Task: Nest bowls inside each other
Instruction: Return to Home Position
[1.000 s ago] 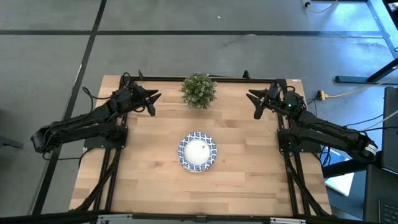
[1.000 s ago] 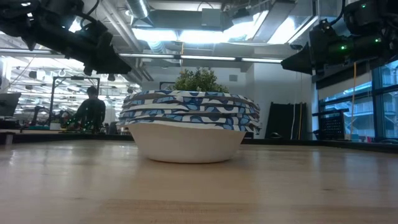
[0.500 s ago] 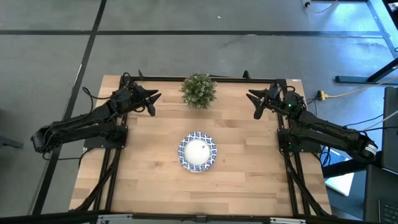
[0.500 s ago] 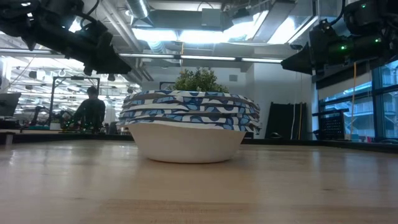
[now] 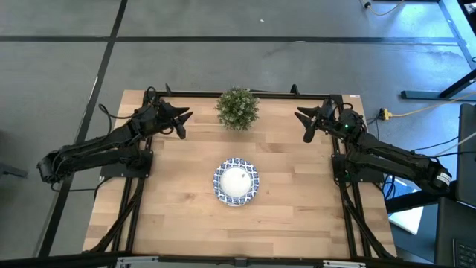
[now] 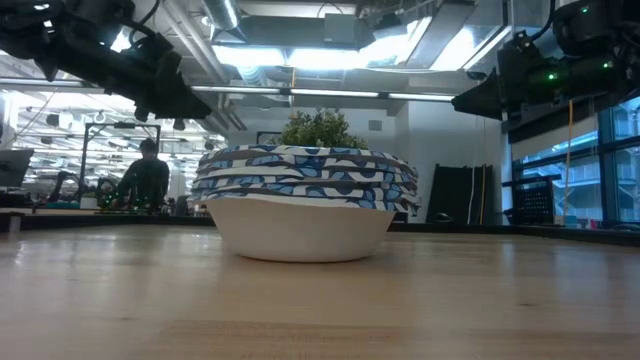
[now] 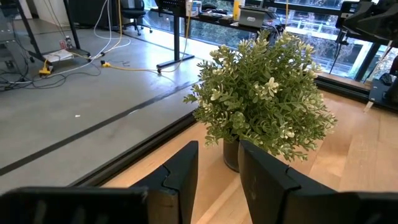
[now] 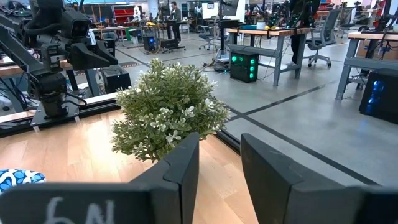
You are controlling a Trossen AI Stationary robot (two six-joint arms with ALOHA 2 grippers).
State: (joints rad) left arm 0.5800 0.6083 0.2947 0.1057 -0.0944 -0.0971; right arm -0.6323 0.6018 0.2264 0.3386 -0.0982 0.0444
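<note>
Nested bowls (image 5: 236, 181) centred on table (image 5: 297, 212); left gripper (image 5: 184, 124), right gripper (image 5: 303, 125) parted beside plant (image 5: 238, 108).

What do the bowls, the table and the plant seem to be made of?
The bowls look like glazed ceramic, perhaps melamine: smooth white sides, printed blue rims. The table looks like pale, matte wood: planks with grain and seams. The plant is probably plastic: stiff, uniform leaves, though real foliage is possible.

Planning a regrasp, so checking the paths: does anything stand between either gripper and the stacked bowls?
Nothing visible does. The bowls sit stacked mid-table. The plant stands at the far edge between the left gripper and the right gripper, off both straight paths to the stack.
</note>
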